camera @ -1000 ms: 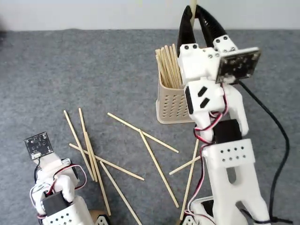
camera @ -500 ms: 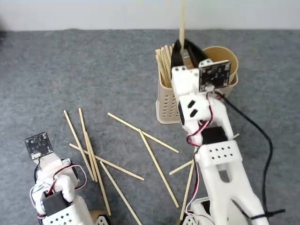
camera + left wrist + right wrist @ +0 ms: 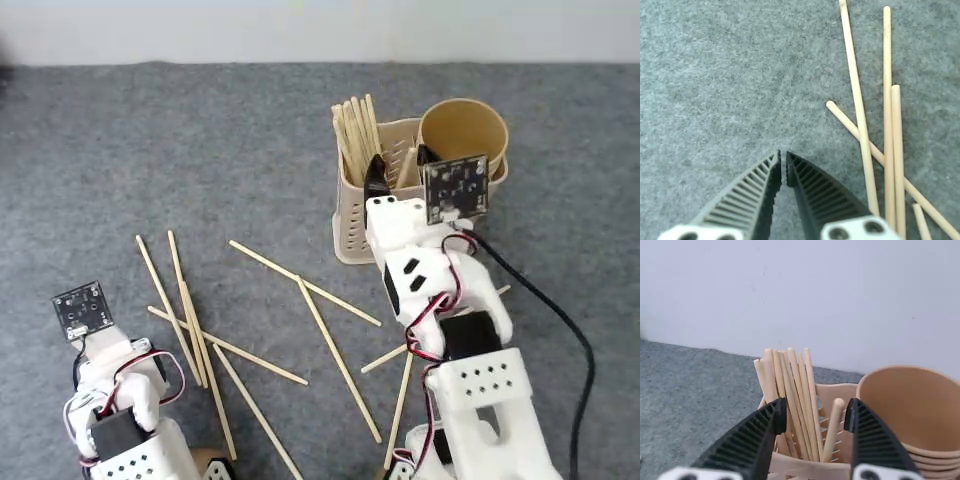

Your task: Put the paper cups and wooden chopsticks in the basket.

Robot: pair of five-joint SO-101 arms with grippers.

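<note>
The right pincer [image 3: 400, 165] is spread open over the basket [image 3: 360, 225], upper centre-right of the high view. A chopstick [image 3: 832, 432] stands loose between its jaws beside the bundle [image 3: 358, 135]. Stacked paper cups [image 3: 462, 125] sit in the basket's right half. The pincer should lift straight up, clear of the sticks, before fetching the loose chopsticks [image 3: 335, 350] on the surface [image 3: 200, 150]. The left pincer [image 3: 782, 160] is clenched on nothing.

No word, number, label or sign can be read on the basket [image 3: 362, 225], the paper cups [image 3: 462, 125], the chopsticks [image 3: 355, 135] or the circuit board [image 3: 456, 188] beside them.
</note>
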